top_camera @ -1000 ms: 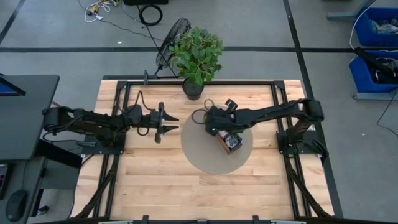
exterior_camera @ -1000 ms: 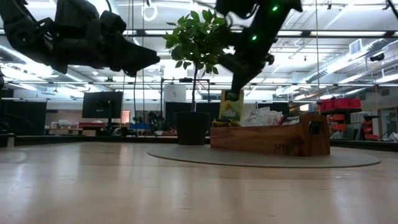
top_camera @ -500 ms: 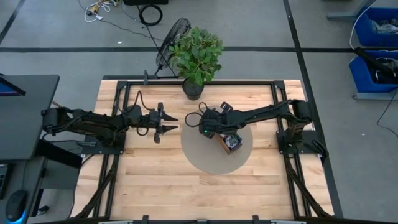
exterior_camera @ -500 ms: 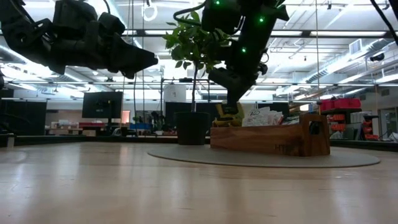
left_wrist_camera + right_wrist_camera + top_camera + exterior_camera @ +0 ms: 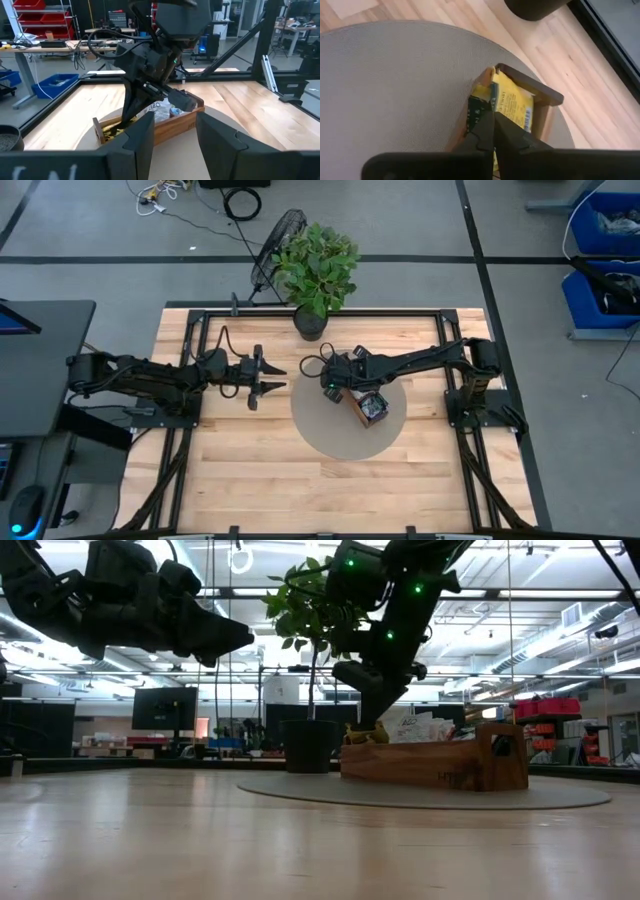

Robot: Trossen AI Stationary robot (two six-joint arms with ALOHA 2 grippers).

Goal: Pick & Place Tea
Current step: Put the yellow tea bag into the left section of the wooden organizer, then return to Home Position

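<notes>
A long brown wooden box (image 5: 368, 406) lies on a round grey mat (image 5: 330, 432), with tea packets standing in it (image 5: 415, 727). My right gripper (image 5: 492, 123) (image 5: 366, 726) reaches slanting down into the box's end nearest the left arm and is shut on a yellow tea packet (image 5: 512, 106). That packet stands among other yellow packets behind the box's end wall (image 5: 532, 86). My left gripper (image 5: 274, 378) hovers open and level above the table, left of the mat, pointing at the box (image 5: 150, 129); its fingers hold nothing. My right gripper pinches the yellow packet by its upper edge (image 5: 493, 96) between its two fingers. The fingers come from above, slanting down toward the box's end. The packet stands on edge inside the box's end; what it rests on is hidden by the box wall.
A potted green plant (image 5: 318, 266) stands at the table's far edge, just behind the mat; its pot (image 5: 308, 745) shows left of the box. Bare wood spreads toward the near edge (image 5: 320, 490). Black frame rails run along the table's sides.
My right gripper has gone down and a little toward the table's left, tipping steeper, carrying the yellow packet. The packet hung clear above the box's end a second ago and now sits down inside it.
</notes>
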